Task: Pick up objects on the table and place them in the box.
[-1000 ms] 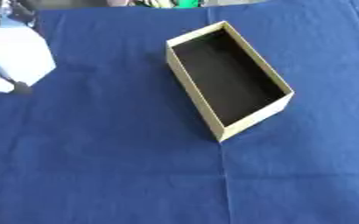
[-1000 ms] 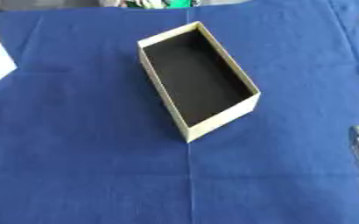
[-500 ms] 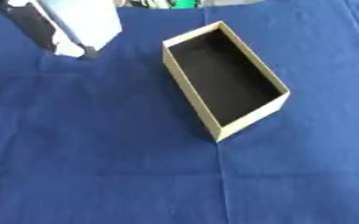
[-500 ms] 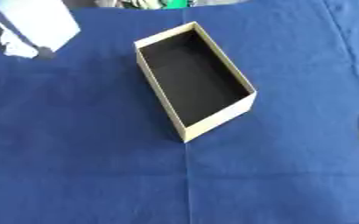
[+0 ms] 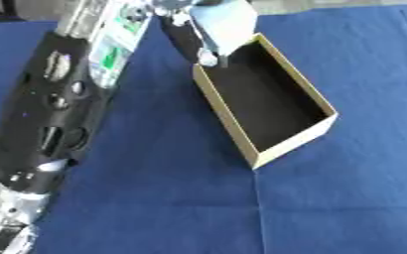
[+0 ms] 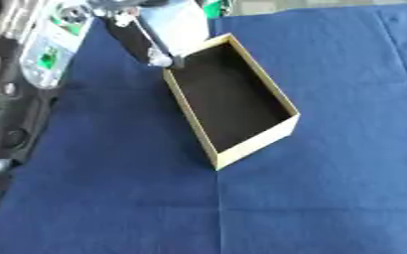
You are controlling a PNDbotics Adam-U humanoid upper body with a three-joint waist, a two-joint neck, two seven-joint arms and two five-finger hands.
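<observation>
A dark blue cloth (image 5: 155,198) with faint fold creases covers the whole table. The robot's left arm (image 5: 59,109) – black shell, silver and white panels near the wrist – runs from the lower left corner up to the top of the view. An open rectangular cardboard box (image 5: 324,130), tan walls and black inside, lies askew at the centre, nothing visible in it. The left hand (image 5: 185,37) hangs at the box's far corner, dark fingers curled round a pale, light blue-white boxy object (image 5: 227,22) – held above the box's far end, partly over the rim. The right hand shows in neither view
</observation>
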